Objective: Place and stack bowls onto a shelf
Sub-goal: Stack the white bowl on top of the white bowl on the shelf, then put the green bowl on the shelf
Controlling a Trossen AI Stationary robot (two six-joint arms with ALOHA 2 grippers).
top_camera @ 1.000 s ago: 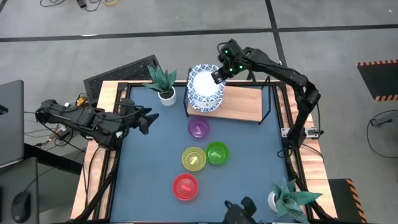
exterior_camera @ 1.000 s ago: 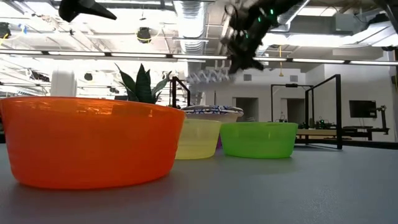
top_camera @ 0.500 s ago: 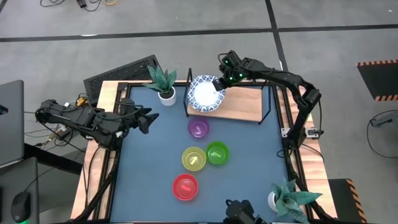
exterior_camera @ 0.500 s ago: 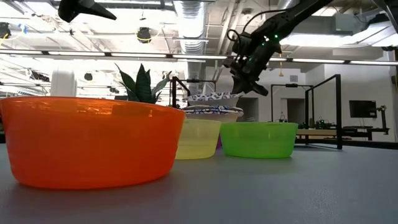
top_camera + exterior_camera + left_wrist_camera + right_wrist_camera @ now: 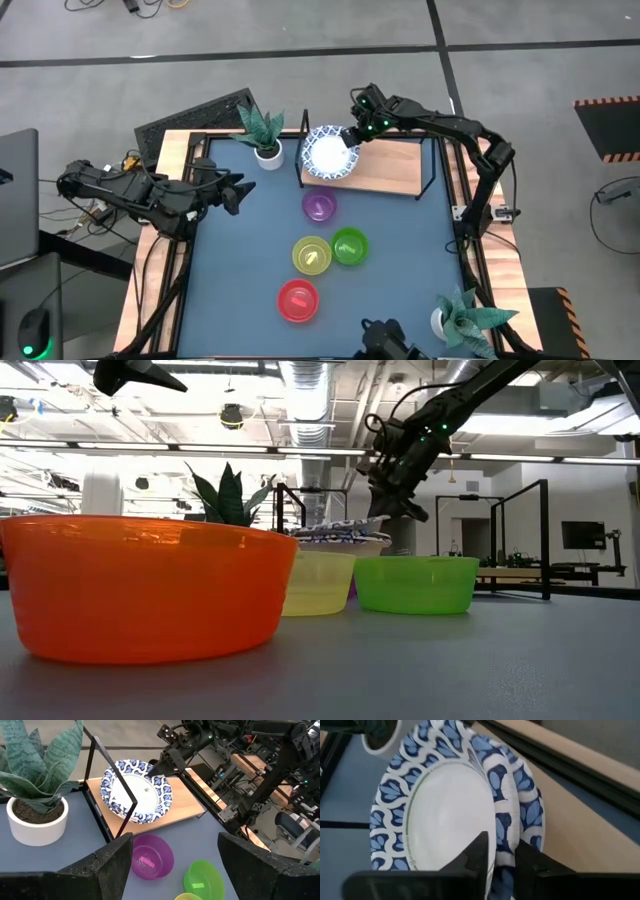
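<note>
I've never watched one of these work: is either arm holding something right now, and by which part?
No. The right tool has just let go of the blue-patterned rim of the top white bowl on the shelf. The left tool holds nothing.

Both arms are matte black, built of slim jointed links with thick black cables running alongside. The right arm [image 5: 455, 125] shows small green lights near its wrist. The left gripper [image 5: 180, 870] has two broad, dark, textured fingers.
</note>
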